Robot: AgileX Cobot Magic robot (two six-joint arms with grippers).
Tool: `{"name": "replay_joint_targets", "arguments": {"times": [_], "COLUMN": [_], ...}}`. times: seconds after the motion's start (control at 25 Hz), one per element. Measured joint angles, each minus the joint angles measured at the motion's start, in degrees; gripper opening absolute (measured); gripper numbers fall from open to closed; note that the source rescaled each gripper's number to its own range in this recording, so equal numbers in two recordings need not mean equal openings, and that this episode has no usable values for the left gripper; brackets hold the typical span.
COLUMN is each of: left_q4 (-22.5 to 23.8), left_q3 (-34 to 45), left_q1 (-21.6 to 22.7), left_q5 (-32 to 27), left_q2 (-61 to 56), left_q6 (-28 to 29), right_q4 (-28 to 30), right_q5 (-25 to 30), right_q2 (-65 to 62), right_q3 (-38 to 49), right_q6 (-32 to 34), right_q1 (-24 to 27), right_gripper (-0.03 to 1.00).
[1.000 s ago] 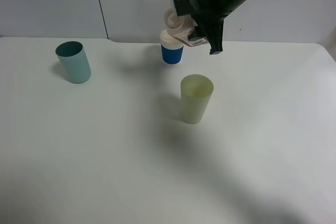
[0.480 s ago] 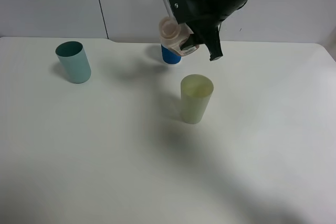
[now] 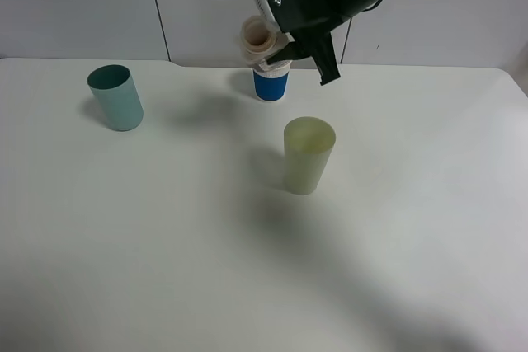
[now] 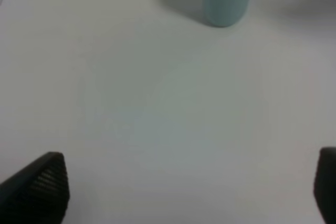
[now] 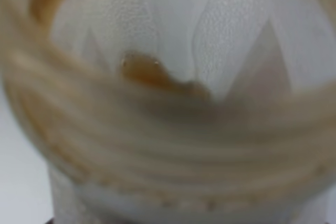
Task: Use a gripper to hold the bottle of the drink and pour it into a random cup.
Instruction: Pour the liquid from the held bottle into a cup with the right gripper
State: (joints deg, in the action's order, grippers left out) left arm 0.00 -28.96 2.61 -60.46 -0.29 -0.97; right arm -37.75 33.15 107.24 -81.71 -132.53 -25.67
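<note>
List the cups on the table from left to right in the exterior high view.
teal-green tumbler → white cup with blue band → pale yellow-green cup

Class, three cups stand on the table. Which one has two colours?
The white cup with the blue band, at the back; the teal cup and yellow-green cup are plain.

The small translucent plastic bottle [image 3: 259,40], wide-necked and capless, is held aloft and tilted, mouth turned sideways, in the right arm's black gripper [image 3: 290,39]. A little brown drink is seen inside. The pale yellow-green tapered plastic cup [image 3: 308,155] stands upright below, apart from it.
</note>
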Motion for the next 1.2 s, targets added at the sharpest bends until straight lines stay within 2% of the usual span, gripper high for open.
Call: {"name": "replay_joint_targets", "arguments": {"times": [0.24, 0.48, 0.6, 0.76, 0.96, 1.2], "left_q4": [0.0, 0.0, 0.0, 0.0, 0.0, 0.0], "left_q3": [0.0, 0.0, 0.0, 0.0, 0.0, 0.0], "left_q1": [0.0, 0.0, 0.0, 0.0, 0.0, 0.0], "left_q5": [0.0, 0.0, 0.0, 0.0, 0.0, 0.0], "left_q2": [0.0, 0.0, 0.0, 0.0, 0.0, 0.0], "left_q6": [0.0, 0.0, 0.0, 0.0, -0.05, -0.05], "right_q4": [1.87, 4.68, 5.17, 9.83, 19.9, 24.53], "right_q5": [-0.25, 0.6, 2.17, 4.72, 5.48, 5.84], "right_q2": [0.0, 0.0, 0.0, 0.0, 0.0, 0.0], "right_q3": [0.0, 0.0, 0.0, 0.0, 0.0, 0.0], "right_q6": [-7.79, -8.21, -5.87, 0.52, 15.91, 33.71], "right_q1": [1.37, 2.59, 2.71, 2.71, 2.71, 2.71], "right_gripper": [0.02, 0.02, 0.02, 0.02, 0.02, 0.02]}}
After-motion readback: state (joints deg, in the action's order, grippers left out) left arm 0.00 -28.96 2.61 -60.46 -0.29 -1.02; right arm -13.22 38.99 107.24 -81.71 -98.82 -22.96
